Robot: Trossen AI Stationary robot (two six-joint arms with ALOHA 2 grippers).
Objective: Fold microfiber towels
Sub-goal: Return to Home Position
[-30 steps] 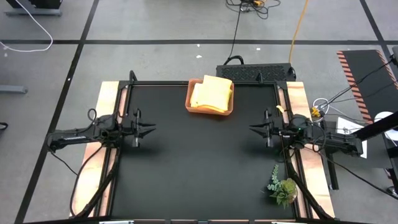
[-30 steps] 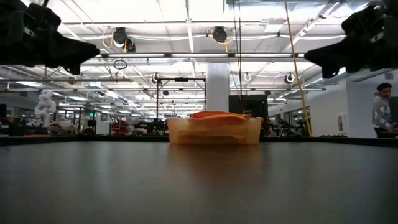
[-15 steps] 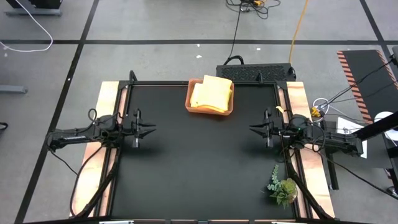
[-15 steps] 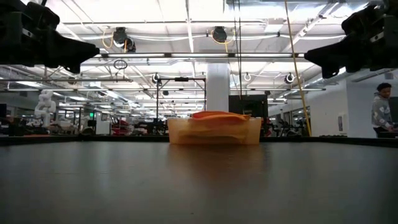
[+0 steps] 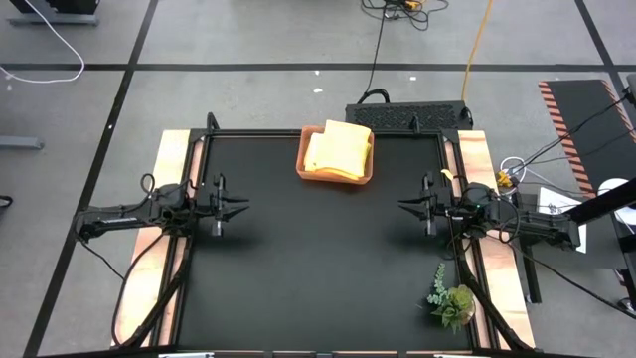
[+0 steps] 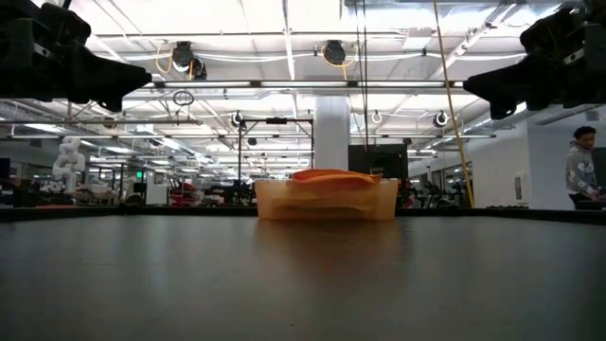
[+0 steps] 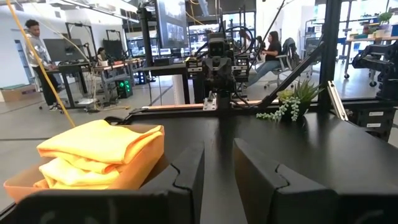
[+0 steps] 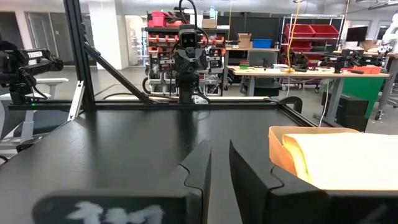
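A stack of folded microfiber towels, yellow on top, lies in an orange tray at the middle of the table's far edge. The left wrist view shows the towels piled above the tray's rim, and the right wrist view shows the towels in the tray. My left gripper hovers level at the table's left side, pointing right, slightly open and holding nothing. My right gripper hovers level at the right side, pointing left, slightly open and holding nothing.
A small green plant sprig lies at the table's near right corner. A dark box sits just beyond the far edge. The black tabletop stretches between the two arms. A person stands in the room beyond.
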